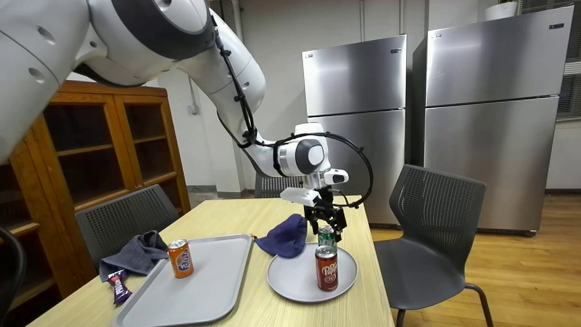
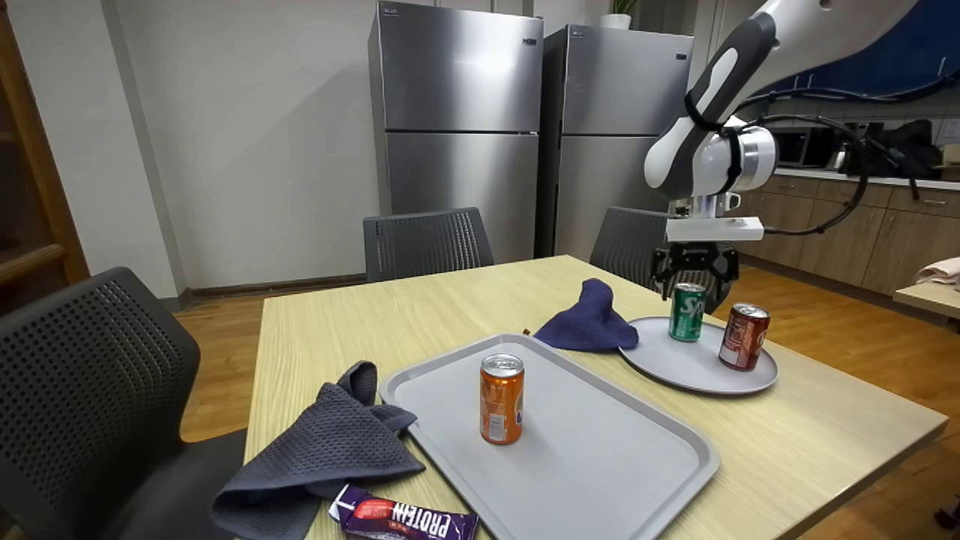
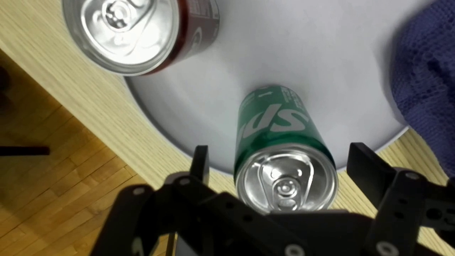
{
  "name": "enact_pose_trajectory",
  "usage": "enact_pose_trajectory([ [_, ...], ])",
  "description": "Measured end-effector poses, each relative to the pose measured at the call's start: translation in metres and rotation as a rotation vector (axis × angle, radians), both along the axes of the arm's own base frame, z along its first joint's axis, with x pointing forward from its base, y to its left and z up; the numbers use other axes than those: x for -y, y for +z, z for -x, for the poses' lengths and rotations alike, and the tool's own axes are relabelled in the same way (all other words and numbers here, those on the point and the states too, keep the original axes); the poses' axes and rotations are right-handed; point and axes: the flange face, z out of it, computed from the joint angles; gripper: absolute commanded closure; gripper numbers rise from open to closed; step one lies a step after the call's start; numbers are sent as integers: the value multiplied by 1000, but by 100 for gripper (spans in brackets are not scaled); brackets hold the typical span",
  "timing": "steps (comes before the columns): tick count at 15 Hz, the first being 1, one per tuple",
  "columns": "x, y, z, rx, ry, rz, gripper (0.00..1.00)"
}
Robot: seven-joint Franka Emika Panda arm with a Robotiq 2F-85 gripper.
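The black two-fingered pincer (image 3: 279,148) hangs spread above the round grey plate (image 2: 666,357), wide enough, I'd say, to clear the green cylindrical metal Sprite can (image 2: 685,315) upright on that plate between its fingertips (image 3: 201,163).

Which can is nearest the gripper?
The green Sprite can: in the wrist view its top shows between the open fingers of the gripper. The dark red can stands apart on the same plate, the orange can on the tray.
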Motion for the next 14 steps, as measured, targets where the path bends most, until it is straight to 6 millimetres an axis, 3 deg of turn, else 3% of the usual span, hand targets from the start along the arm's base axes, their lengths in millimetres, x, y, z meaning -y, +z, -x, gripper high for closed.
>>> enact_pose_trajectory([
  [1, 1, 0, 0, 0, -4, 2, 25],
  [2, 2, -1, -1, 1, -7, 3, 26],
  [6, 3, 0, -1, 2, -11, 5, 58],
  [14, 3, 1, -2, 4, -11, 5, 61],
])
